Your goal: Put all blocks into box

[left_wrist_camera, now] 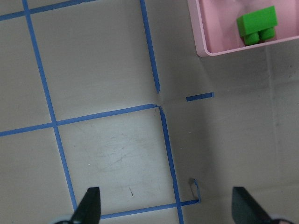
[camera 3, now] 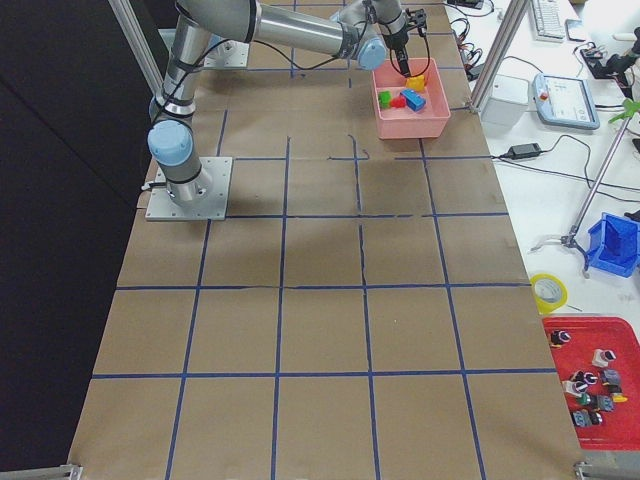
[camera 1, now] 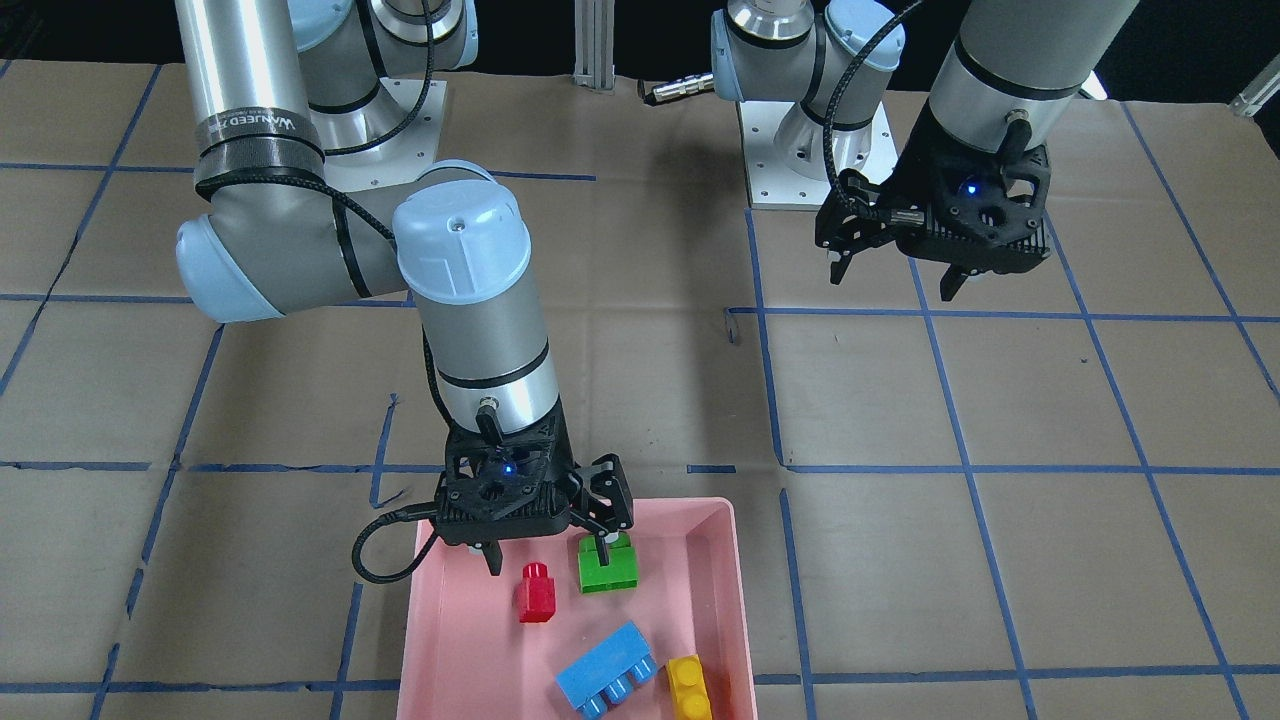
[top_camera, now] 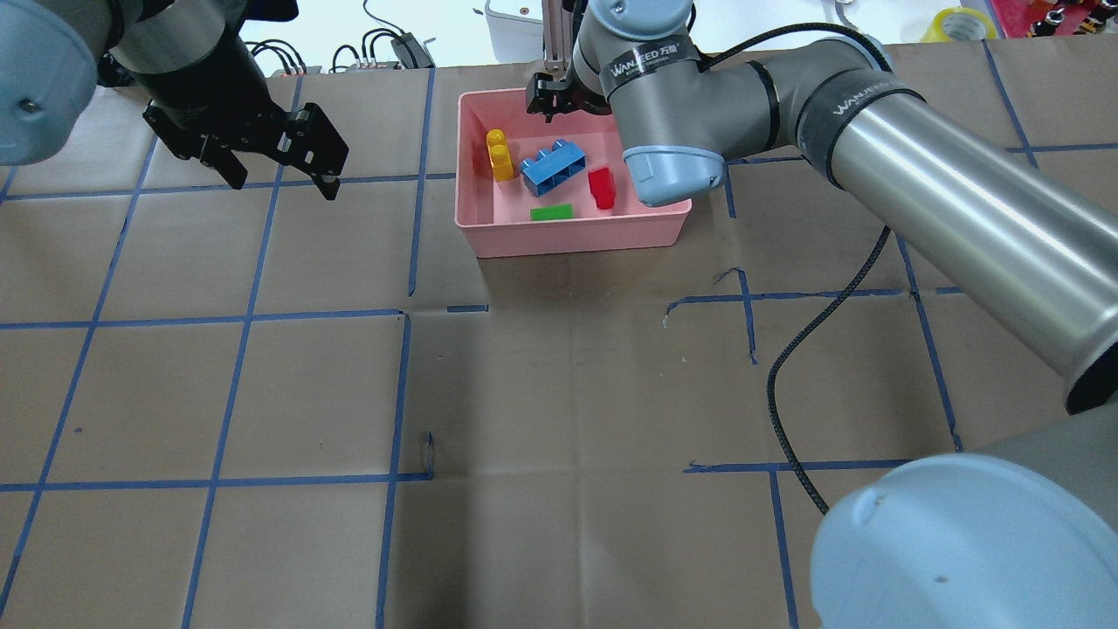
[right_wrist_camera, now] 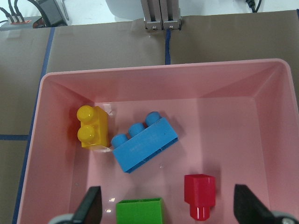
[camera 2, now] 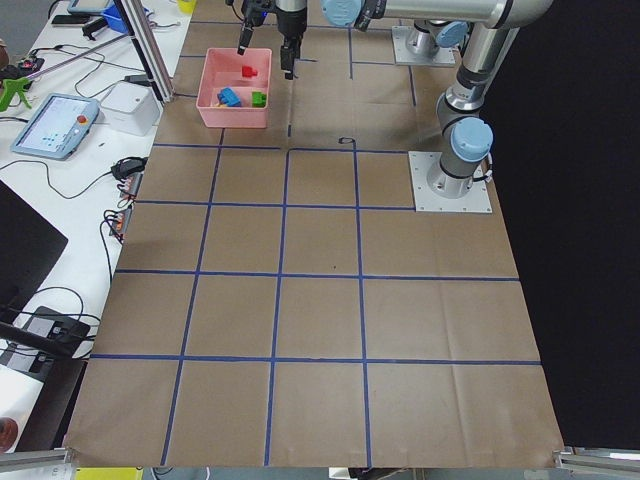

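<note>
The pink box (camera 1: 738,600) holds all the blocks: green (camera 1: 608,566), red (camera 1: 537,592), blue (camera 1: 607,668) and yellow (camera 1: 689,687). My right gripper (camera 1: 548,563) hangs open just over the box's robot-side part, one finger right above the green block, holding nothing. In the right wrist view the open right gripper (right_wrist_camera: 170,205) frames the yellow (right_wrist_camera: 93,127), blue (right_wrist_camera: 145,147), red (right_wrist_camera: 200,195) and green (right_wrist_camera: 140,211) blocks. My left gripper (camera 1: 895,275) is open and empty above bare table, well away from the box. The left wrist view shows the green block (left_wrist_camera: 257,23) in a box corner (left_wrist_camera: 205,46).
Brown paper with a blue tape grid covers the table (top_camera: 559,393). The right arm's black cable (top_camera: 812,349) hangs over the table. Past the far table edge are a white device (camera 2: 130,105) and a tablet (camera 2: 55,125). A red parts tray (camera 3: 595,380) sits off the table end.
</note>
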You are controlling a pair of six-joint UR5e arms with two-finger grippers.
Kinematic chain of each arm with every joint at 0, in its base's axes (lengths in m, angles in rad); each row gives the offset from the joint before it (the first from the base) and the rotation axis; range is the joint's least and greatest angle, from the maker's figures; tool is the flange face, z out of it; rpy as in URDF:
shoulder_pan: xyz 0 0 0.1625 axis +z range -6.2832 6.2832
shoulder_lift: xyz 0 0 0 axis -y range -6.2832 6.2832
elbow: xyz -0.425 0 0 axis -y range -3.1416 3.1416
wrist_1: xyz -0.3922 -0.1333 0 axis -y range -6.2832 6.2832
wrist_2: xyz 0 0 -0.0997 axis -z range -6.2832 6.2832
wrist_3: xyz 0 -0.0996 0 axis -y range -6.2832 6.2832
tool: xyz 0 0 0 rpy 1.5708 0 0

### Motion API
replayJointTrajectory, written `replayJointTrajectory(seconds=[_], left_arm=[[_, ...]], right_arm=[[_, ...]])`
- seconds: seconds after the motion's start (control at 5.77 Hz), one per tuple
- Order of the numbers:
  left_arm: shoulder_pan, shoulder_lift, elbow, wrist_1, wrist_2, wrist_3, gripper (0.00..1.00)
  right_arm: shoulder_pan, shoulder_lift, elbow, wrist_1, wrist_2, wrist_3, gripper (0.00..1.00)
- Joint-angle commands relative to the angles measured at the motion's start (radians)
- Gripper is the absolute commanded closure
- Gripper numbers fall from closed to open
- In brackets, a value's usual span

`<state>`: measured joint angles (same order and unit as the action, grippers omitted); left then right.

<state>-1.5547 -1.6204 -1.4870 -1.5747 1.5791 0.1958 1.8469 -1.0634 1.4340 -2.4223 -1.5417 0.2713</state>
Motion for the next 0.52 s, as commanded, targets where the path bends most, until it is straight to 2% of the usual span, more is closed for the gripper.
replayJointTrajectory(seconds=[0.0, 0.17, 0.35], left_arm=[[-0.005, 0.019, -0.004, 0.001, -0.007, -0.009, 0.0], [-0.005, 0.034, -0.019, 0.002, -0.002, -0.01, 0.0], [-0.005, 0.03, -0.025, 0.008, -0.005, -0.012, 0.0]], right_arm=[[0.0, -0.001, 0.002, 0.0, 0.0, -0.001, 0.0], [0.0, -0.001, 0.002, 0.003, -0.008, -0.004, 0.0], [-0.012, -0.024, 0.0, 0.082, -0.009, -0.058, 0.0]])
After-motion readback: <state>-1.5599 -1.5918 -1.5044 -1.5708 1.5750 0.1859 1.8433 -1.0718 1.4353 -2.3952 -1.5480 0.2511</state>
